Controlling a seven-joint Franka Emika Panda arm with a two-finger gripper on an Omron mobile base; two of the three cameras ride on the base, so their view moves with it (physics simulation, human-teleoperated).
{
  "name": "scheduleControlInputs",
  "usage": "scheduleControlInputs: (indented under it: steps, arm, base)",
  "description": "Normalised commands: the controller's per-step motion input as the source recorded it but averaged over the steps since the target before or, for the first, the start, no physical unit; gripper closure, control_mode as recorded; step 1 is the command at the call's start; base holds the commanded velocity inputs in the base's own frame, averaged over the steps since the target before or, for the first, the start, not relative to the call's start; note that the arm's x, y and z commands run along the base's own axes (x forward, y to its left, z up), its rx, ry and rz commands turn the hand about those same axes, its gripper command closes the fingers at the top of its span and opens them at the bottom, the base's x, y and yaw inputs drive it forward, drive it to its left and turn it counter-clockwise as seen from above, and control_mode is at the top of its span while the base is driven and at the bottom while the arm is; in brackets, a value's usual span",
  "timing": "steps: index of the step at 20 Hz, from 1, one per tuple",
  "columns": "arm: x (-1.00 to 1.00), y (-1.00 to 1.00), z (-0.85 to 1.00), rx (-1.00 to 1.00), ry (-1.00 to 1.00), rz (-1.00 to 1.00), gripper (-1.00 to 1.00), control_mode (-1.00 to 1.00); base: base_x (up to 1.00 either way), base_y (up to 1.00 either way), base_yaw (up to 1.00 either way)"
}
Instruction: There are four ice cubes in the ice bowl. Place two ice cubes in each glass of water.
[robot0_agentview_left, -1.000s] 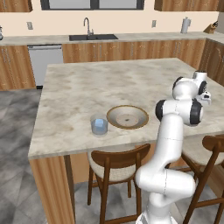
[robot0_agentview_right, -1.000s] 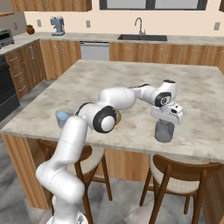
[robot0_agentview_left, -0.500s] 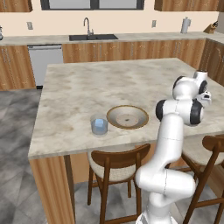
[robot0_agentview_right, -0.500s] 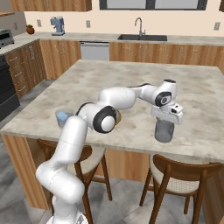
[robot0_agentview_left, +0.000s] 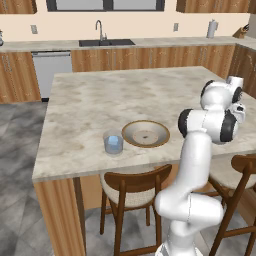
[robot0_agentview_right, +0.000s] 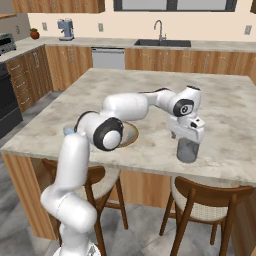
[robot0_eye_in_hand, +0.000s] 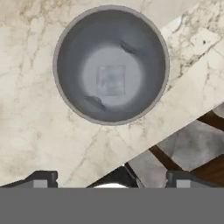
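From the hand view, the released tool (robot0_eye_in_hand: 109, 178) looks into a glass (robot0_eye_in_hand: 111, 64) with a pale square at its bottom; left base view shows the empty ice bowl (robot0_agentview_left: 146, 134) beside the other glass (robot0_agentview_left: 113, 143) on the table (robot0_agentview_left: 90, 105).

On the island counter (robot0_agentview_left: 90, 110) we find the ice bowl (robot0_agentview_left: 146, 134) near the front edge, at the middle of the left base view, with one glass of water (robot0_agentview_left: 113, 143) just beside it to its left. In the right base view the second glass (robot0_agentview_right: 187, 150) stands right of centre, near the counter's front edge and well apart from the bowl, directly under the gripper (robot0_agentview_right: 186, 136). In the hand view this glass sits in the upper middle, a faint square shape (robot0_eye_in_hand: 111, 80) lying at its bottom. Chairs (robot0_agentview_left: 129, 192) stand below the counter's front edge. The sink (robot0_agentview_left: 106, 42) lies behind, at the top of the frame.
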Motion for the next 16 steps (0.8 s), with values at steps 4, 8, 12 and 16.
scheduleControlInputs:
  steps: [4,8,12,16]
  arm:
    - [-1.0,1.0,0.06,-0.19,-0.17,0.0,-1.0,-1.0]
    - [-0.99,1.0,0.01,-0.32,-0.22,0.0,-1.0,-1.0]
    - [-0.69,1.0,0.3,-0.1,-0.09,-0.05,-1.0,-1.0]
    - [-0.61,1.0,0.67,-0.01,-0.01,-0.07,-1.0,-1.0]
  base:
    - [0.0,0.0,0.0]
    - [0.0,0.0,0.0]
    - [0.0,0.0,0.0]
    - [0.0,0.0,0.0]
